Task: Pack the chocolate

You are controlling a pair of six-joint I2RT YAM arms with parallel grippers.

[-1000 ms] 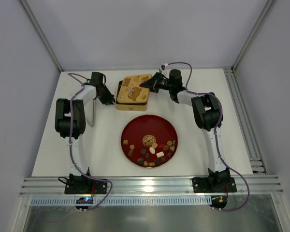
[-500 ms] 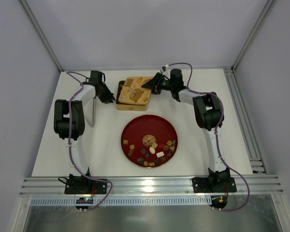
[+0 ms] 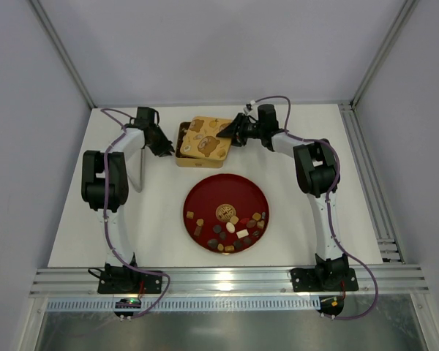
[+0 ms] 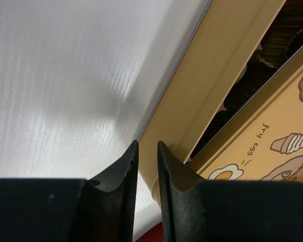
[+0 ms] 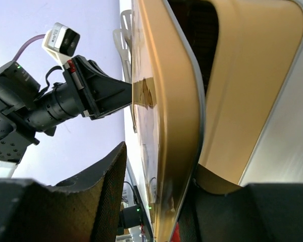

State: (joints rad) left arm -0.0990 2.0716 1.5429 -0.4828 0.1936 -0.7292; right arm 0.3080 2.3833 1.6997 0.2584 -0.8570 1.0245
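Observation:
The chocolate point(image 3: 230, 227) lies as several small brown and cream pieces on the near half of a dark-red plate point(image 3: 205, 191). Behind it stands the gold tin point(image 3: 181, 146), with its bear-printed lid point(image 3: 208, 139) lying askew on top and a gap open along the tin's left side. My left gripper point(image 3: 163, 148) point(image 4: 147, 143) is slightly open and empty, its tips against the tin's outer left wall point(image 4: 212, 85). My right gripper point(image 3: 227, 133) point(image 5: 159, 166) is open around the lid's right edge point(image 5: 161, 91), one finger clearly apart from it.
Through the gap the tin's inside point(image 4: 272, 50) looks dark; I cannot tell what is in it. A metal rail point(image 3: 366, 175) runs along the table's right side and another point(image 3: 227, 281) along the near edge, by the arm bases. White walls close in the table.
The right gripper has lowered the lid from a raised tilt onto the tin and opened its jaws. The left arm has stayed put.

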